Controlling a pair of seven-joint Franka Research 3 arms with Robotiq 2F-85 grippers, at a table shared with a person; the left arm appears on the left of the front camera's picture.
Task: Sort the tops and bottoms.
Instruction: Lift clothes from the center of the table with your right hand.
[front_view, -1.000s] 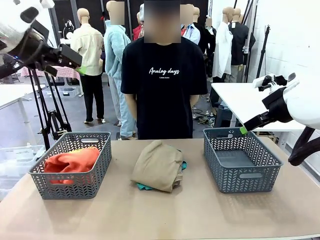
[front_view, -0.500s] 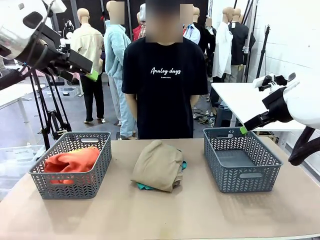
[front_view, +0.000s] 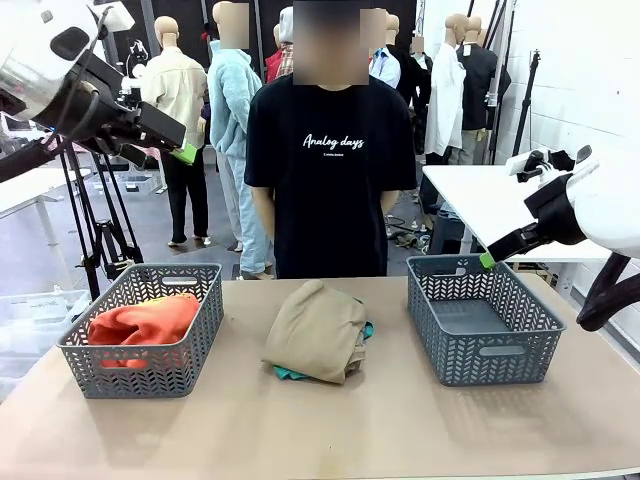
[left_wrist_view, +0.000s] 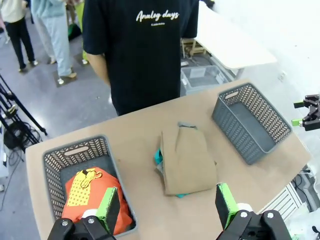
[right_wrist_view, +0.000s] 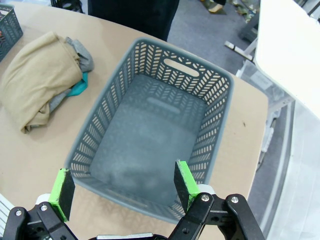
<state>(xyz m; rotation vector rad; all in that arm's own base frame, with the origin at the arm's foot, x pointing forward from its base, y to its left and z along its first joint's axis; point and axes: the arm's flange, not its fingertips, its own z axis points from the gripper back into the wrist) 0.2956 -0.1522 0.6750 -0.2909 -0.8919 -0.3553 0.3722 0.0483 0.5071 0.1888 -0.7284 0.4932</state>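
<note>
Upper left of the front view: left gripper (front_view: 172, 140), high up and well above the left basket (front_view: 140, 372), fingers spread wide, gripping nothing. Same wide gap in the left wrist view, with green pads (left_wrist_view: 107, 209) rising from the bottom edge and looking down on the whole table (left_wrist_view: 125, 130).

In the right wrist view: right gripper (right_wrist_view: 123, 186), fingers likewise wide apart and holding nothing, poised above the right basket (right_wrist_view: 177, 67), a grey plastic bin with herringbone slots. At the right side of the front view, with one green fingertip in line with that basket's far rim.

Lower left of the front view: orange-red T-shirt (front_view: 140, 322), bunched inside the left basket, with a yellow print visible in the left wrist view.

Centre of the table, between the two baskets and touching neither: tan T-shirt (front_view: 315, 330), folded, lying on top of a small pile. Under it, a teal garment (front_view: 288, 374) peeking out at the near edge and at the right side, and a grey garment (right_wrist_view: 80, 52) on the side toward the right basket. Cannot tell the cut of the teal and grey pieces, mostly covered.

Beyond the table's far edge, centre of the frame: person (front_view: 265, 200) in a black T-shirt (front_view: 330, 190) printed "Analog days", arms hanging down.
</note>
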